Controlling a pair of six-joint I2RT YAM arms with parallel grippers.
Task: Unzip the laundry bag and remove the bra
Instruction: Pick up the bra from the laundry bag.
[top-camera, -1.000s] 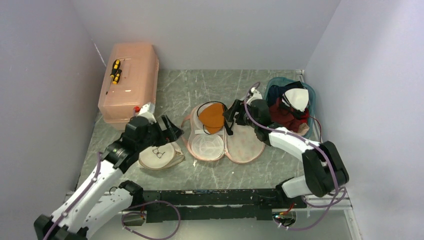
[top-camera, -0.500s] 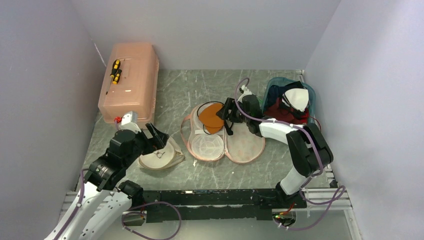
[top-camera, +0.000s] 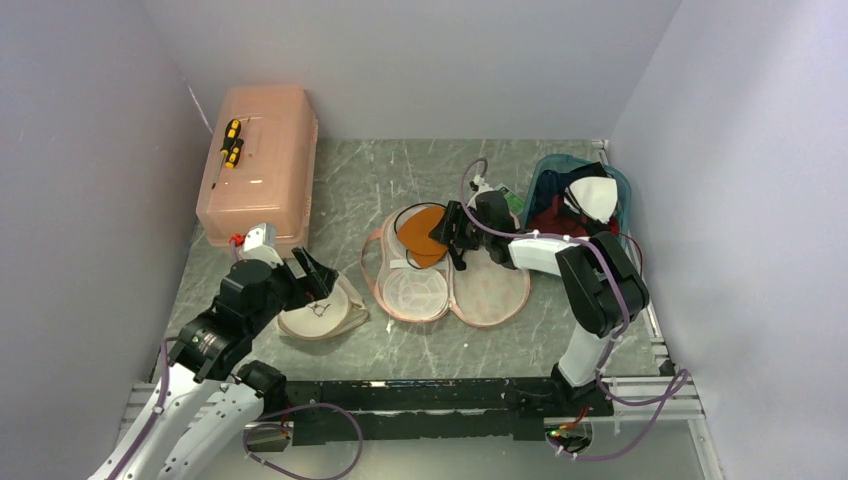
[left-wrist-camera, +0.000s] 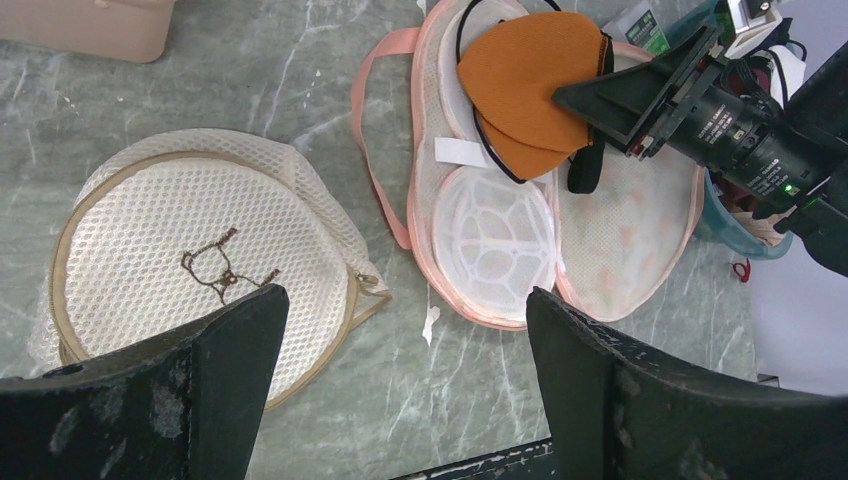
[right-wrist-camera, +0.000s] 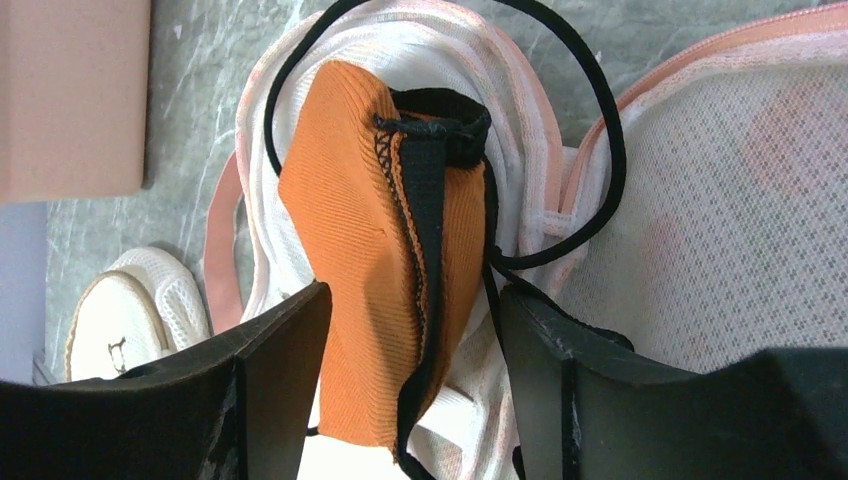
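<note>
The right gripper (right-wrist-camera: 412, 300) straddles the bra (right-wrist-camera: 350, 250) with its jaws apart, one finger on each side of the folded cup, neither visibly pressing it. The bra lies on the far end of the left lobe of the opened bag (left-wrist-camera: 630, 230). Its long axis runs along the gap between the fingers, so they would close across its narrow width. It is ribbed orange fabric, black-edged, with thin black straps looping over the bag's white mesh and pink rim. The left gripper (left-wrist-camera: 405, 300) hangs wide open left of the bag, above a round mesh pouch (left-wrist-camera: 200, 270).

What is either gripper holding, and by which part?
Nothing yet: the right gripper straddles the orange bra at its folded cups, jaws open. The left gripper, also open, holds nothing.
</note>
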